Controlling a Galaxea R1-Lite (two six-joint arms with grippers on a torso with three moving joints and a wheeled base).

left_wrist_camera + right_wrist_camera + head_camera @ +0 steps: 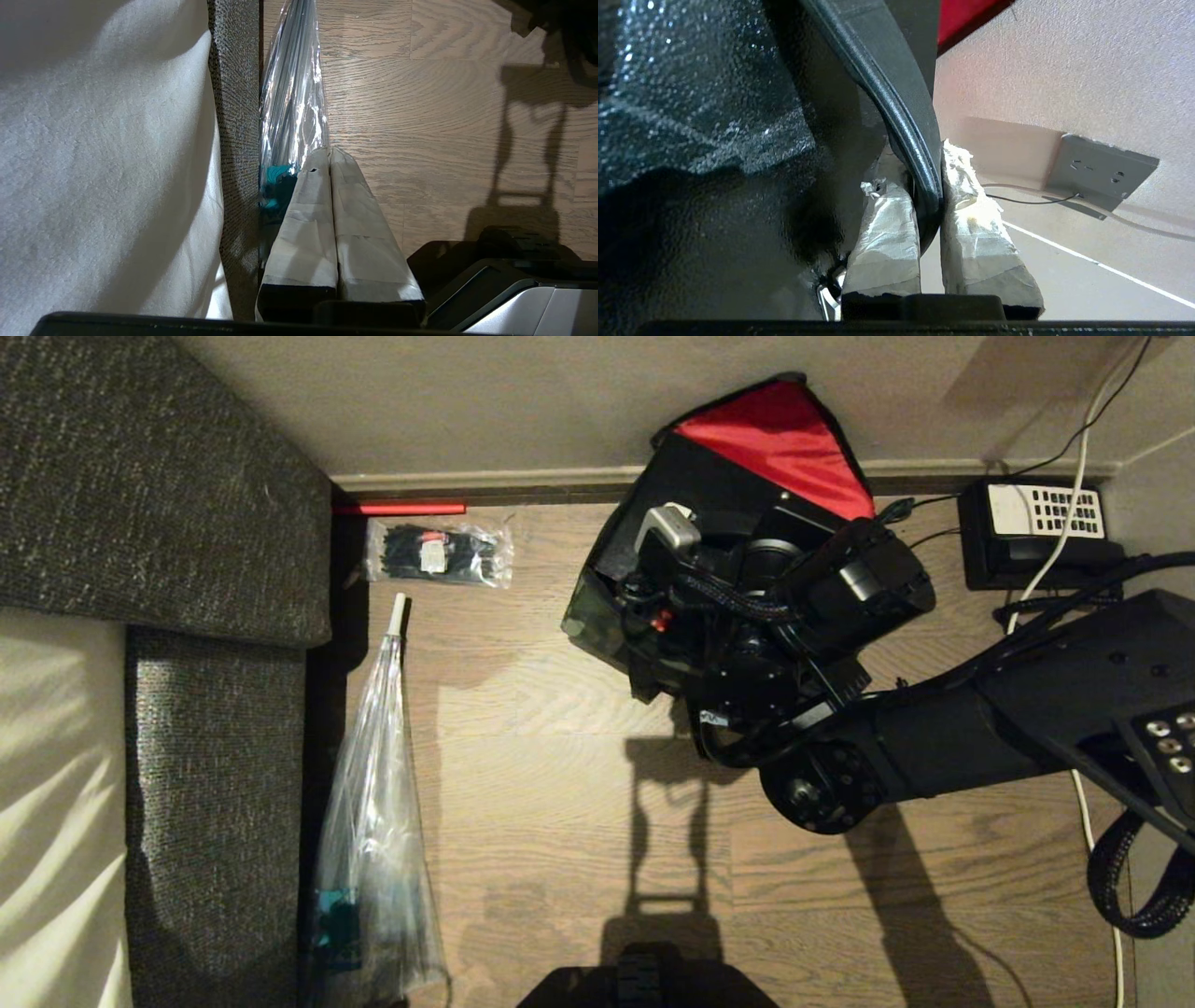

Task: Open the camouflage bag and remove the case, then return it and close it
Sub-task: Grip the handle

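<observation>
The camouflage bag (pixel 590 616) stands open on the wooden floor against the wall, its red-lined lid (pixel 784 439) leaning back. My right arm reaches over it, hiding most of the inside. In the right wrist view my right gripper (pixel 920 163) is shut on a smooth black rim, the edge of the case (pixel 896 102), with one taped finger (pixel 885 233) on either side. Dark glittery lining (pixel 691 93) lies beside it. The left gripper (pixel 329 151) hangs shut and empty by the sofa.
A black desk phone (pixel 1036 532) with cables sits right of the bag by the wall. A small packet of black ties (pixel 439 553) and a long clear folded umbrella (pixel 373 803) lie along the grey sofa (pixel 140 523). A wall socket (pixel 1101 170) is behind.
</observation>
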